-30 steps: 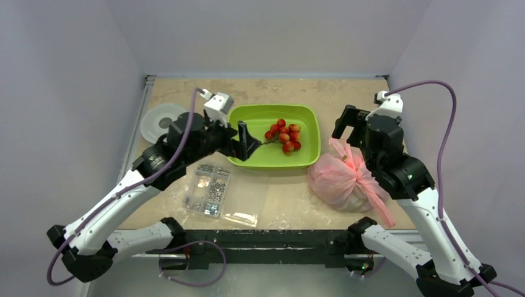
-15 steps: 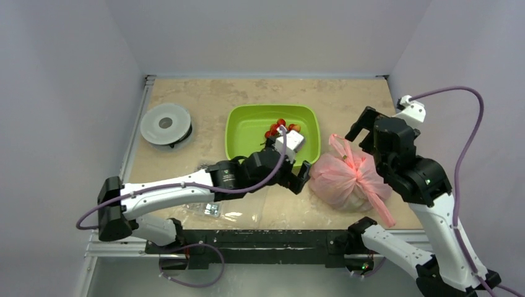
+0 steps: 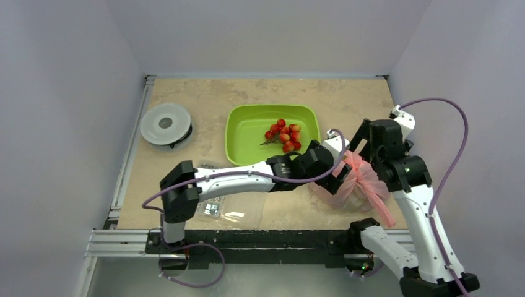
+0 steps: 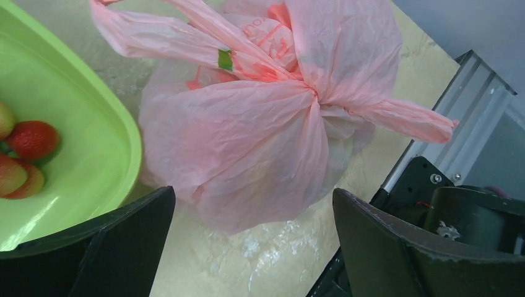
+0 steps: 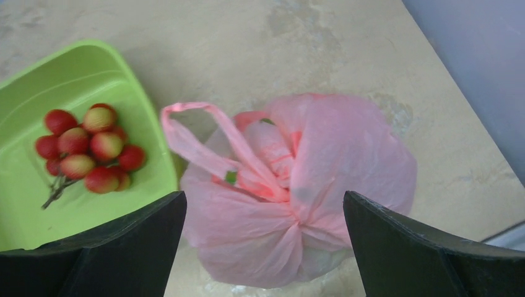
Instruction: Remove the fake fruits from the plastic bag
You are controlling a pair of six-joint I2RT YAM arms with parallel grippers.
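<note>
Box of screws [image 3: 213,207], clear and flat, lies nearest my bases on the table [image 3: 260,93], partly covered by my left forearm.

Next out, on the right side, sits the plastic bag [image 3: 365,179] [image 4: 266,124] [image 5: 322,173]. It is thin, pink and crinkled, with its mouth gathered into a knot on top. One loop handle [image 5: 192,133] arches toward the tray, and a twisted pink tail [image 3: 384,210] trails toward the near edge. The fake fruits do not show as separate shapes through the film. A small green patch at the knot cannot be identified.

My left gripper [image 3: 334,179] [image 4: 251,195] reaches across the table to the bag's left flank. Its fingers [image 4: 124,247] are spread wide with nothing between them, and the bag fills the gap ahead of them. Whether they touch the film I cannot tell.

My right gripper [image 3: 362,139] [image 5: 265,198] hangs above the bag's far right side, pointing down at it. Its fingers [image 5: 421,253] also stand wide apart and carry nothing. The wrist view shows the knot framed between them.

Just beside the bag, to its left, is the green tray [image 3: 247,124] [image 4: 74,124] [image 5: 80,68]. It holds a cluster of small red berries [image 3: 283,136] [image 4: 31,139] [image 5: 86,148] on a stem, lying toward its right half.

Farthest left, well apart from the tray, rests a round grey-white disc [image 3: 166,124].
</note>
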